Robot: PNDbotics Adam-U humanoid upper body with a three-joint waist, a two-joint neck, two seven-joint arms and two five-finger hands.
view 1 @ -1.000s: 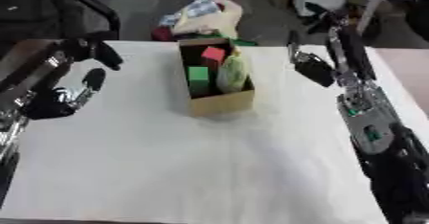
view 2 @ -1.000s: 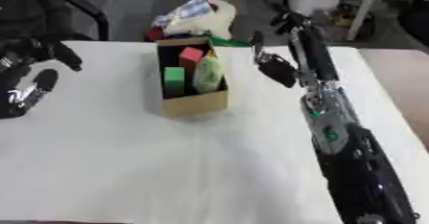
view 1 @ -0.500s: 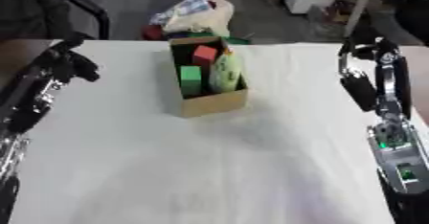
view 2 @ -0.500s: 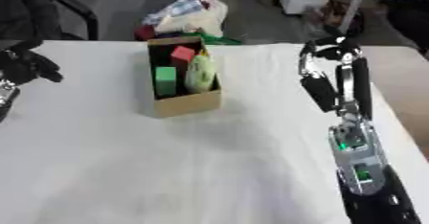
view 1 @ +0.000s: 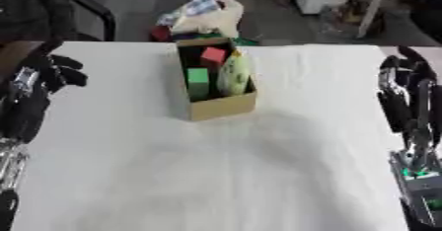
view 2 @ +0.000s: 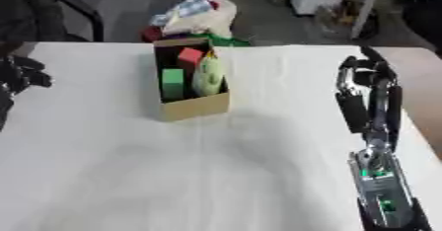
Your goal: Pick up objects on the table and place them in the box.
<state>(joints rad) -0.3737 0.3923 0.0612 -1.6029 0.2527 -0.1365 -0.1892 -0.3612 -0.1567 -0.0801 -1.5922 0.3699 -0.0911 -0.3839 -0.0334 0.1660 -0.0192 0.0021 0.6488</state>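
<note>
Left eye view: the cardboard box (view 1: 214,84) stands upper centre on the white surface (view 1: 216,175), holding a red block (view 1: 212,55), a green block (view 1: 198,78) and a pale yellow-green object (view 1: 234,73). No loose object shows on the cloth, so the task looks finished. The left hand (view 1: 48,72), at the left edge, has curled fingers and holds nothing.

Right eye view: the right hand (view 2: 367,89), right of centre, hangs empty with fingers relaxed, well apart from the box, probably parked clear.
</note>
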